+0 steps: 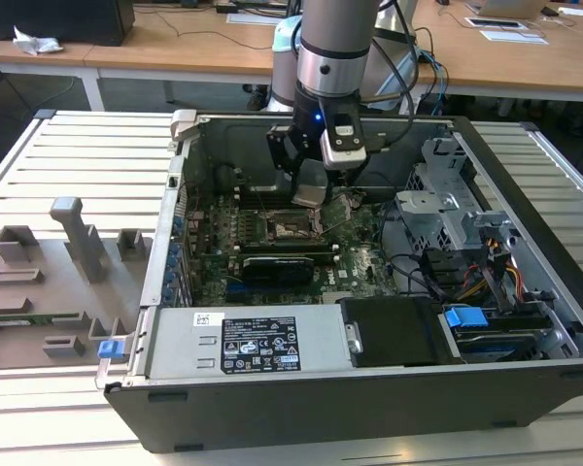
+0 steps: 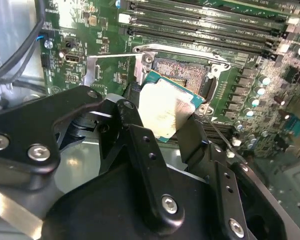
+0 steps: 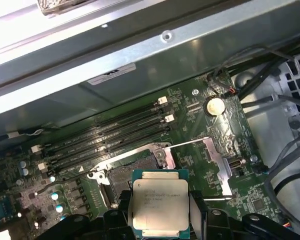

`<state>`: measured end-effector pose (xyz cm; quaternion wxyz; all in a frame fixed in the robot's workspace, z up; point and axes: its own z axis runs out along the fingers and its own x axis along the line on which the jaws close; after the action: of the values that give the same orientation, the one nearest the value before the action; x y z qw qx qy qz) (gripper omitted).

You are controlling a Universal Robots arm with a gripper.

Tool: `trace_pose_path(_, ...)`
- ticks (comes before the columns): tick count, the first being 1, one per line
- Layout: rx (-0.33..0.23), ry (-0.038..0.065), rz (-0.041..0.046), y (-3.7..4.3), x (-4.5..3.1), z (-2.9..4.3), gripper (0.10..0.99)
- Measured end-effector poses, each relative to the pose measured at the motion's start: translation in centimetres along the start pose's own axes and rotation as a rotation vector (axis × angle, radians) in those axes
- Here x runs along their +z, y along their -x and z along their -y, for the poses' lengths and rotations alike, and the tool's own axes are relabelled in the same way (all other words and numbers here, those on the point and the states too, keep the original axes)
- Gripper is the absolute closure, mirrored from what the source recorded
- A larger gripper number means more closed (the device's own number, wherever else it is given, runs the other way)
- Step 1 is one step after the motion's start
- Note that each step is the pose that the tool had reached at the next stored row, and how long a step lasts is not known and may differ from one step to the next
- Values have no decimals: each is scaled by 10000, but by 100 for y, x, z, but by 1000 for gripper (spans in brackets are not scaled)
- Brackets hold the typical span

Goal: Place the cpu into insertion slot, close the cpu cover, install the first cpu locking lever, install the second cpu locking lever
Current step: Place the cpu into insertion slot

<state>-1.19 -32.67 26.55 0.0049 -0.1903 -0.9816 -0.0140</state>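
**Step in hand: placing the cpu into the insertion slot.**

The gripper is closed on the cpu. In both wrist views the chip is clamped by two opposite edges between the black fingers, with its silver-grey top facing the cameras. In the exterior view the gripper is seen inside the open computer case, above the green circuit board.

The insertion slot lies just ahead of and below the fingertips. Its dark pin field is exposed and nothing is seated in it. The cpu is held apart from the slot, and no contact with the silver frame can be seen. In the second wrist view the cpu overlaps the near corner of the insertion slot and appears tilted against it.

The cpu cover is swung open to one side of the slot, clear of the pin field. The memory slots lie beyond the slot, well ahead of the fingertips.

**Requirements, as judged.** The chip must be squared with the frame and levelled before it is seated. The pin field is likely delicate, so a gentle, straight descent is called for.
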Motion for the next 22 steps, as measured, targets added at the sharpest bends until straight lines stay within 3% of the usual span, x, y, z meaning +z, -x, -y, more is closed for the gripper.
trace_pose_path(16, 2594, -78, 112, 0, 15, 0, 545)
trace_pose_path(22, 3330, -98, 143, 0, 20, 0, 545)
